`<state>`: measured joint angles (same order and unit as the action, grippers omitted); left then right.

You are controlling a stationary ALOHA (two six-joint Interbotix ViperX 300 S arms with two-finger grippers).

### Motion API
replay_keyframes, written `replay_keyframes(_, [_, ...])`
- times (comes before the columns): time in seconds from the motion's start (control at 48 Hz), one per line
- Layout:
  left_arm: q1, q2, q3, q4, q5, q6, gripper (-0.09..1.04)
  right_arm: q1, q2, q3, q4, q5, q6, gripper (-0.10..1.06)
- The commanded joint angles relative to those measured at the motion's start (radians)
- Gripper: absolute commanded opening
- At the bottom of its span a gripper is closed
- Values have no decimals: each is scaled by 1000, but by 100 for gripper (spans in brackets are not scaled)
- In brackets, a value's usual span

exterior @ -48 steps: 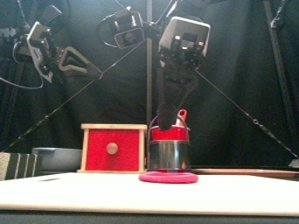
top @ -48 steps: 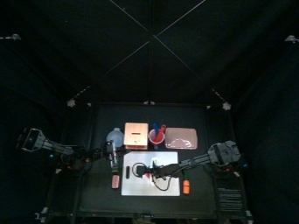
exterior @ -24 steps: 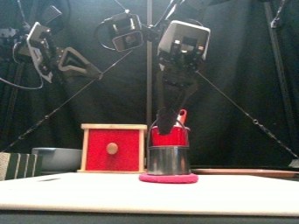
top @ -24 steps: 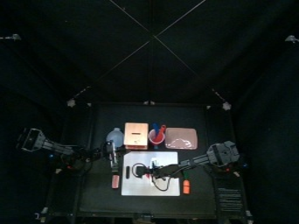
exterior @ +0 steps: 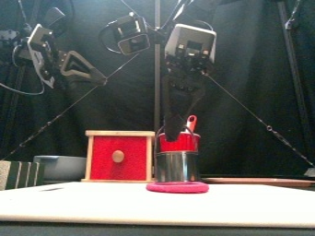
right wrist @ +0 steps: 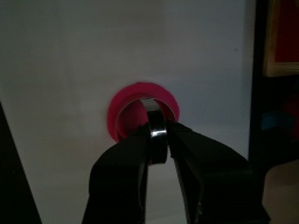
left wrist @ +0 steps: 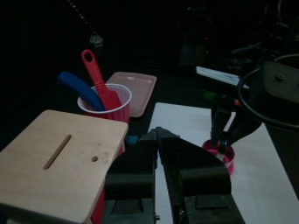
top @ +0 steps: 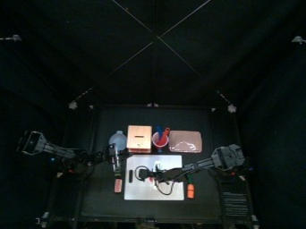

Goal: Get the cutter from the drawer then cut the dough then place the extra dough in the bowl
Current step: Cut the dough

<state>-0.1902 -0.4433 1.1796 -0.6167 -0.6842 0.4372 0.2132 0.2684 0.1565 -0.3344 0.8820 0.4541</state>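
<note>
The right tool (right wrist: 158, 131) is clamping the wire handle of the cutter (exterior: 176, 166), which is standing on the pink dough (exterior: 178, 187) on the white board (top: 138, 188). The left tool (left wrist: 156, 138), pressed together and empty, is hovering beside the wooden box (exterior: 120, 157). Red cup (left wrist: 103, 101), bowl (exterior: 59, 166) and pink tray (top: 188, 140) are sitting behind on the black surface (top: 102, 204), black curtains (top: 153, 54) hanging around.

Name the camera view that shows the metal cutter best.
Front view: the cutter stands large and side-on on the pink dough. The top view shows it tiny; the left wrist view, small under the right gripper; the right wrist view, mostly hidden by its jaws.
</note>
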Motion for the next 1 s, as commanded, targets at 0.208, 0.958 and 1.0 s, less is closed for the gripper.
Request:
replay_keyframes(0.208, [-5, -2, -23, 0, -3, 0, 44, 5, -57, -29, -9, -3, 3, 91])
replay_keyframes(0.958, [-101, 21, -112, 101, -2, 0, 78, 35, -377, 354, -284, -584, 285, 93])
replay_keyframes(1.0, [-109, 49, -124, 101, -8, 0, 83, 23, -396, 396, -291, -637, 314, 93])
